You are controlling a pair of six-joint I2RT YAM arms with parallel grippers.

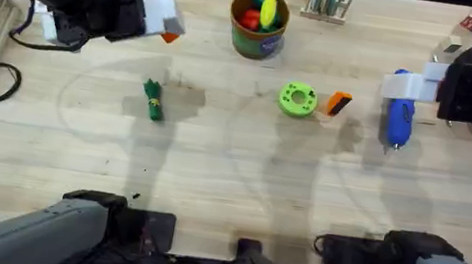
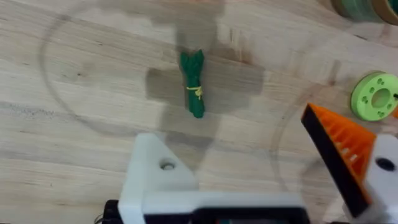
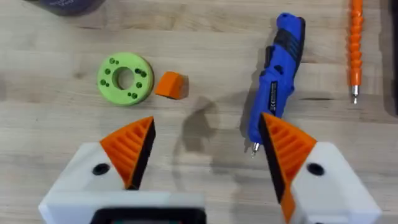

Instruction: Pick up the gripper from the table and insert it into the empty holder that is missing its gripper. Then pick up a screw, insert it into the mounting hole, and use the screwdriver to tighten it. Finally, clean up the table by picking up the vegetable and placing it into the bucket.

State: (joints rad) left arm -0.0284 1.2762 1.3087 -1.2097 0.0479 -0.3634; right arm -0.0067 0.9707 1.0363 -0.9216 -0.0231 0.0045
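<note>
Wooden table point(image 1: 228, 186) boards carry all the things. The vegetable point(image 1: 153, 100) lies flat toward the left edge, with nothing touching it. The bucket point(image 1: 258, 24) stands near the far edge, with red, yellow and green toys inside. The gripper point(image 1: 339, 103) lies just beside a green disc point(image 1: 296, 100) near the middle. The screwdriver point(image 1: 399, 109) lies toward the right edge, near a thin orange tool point(image 3: 355, 46). The left gripper point(image 2: 267, 168) hangs above the table, spread wide and holding nothing; one white finger is the bare holder point(image 2: 158, 180), and its mounting hole point(image 2: 166, 165) shows. The right gripper point(image 3: 205, 155) hangs by the screwdriver, spread wide and holding nothing too.
</note>
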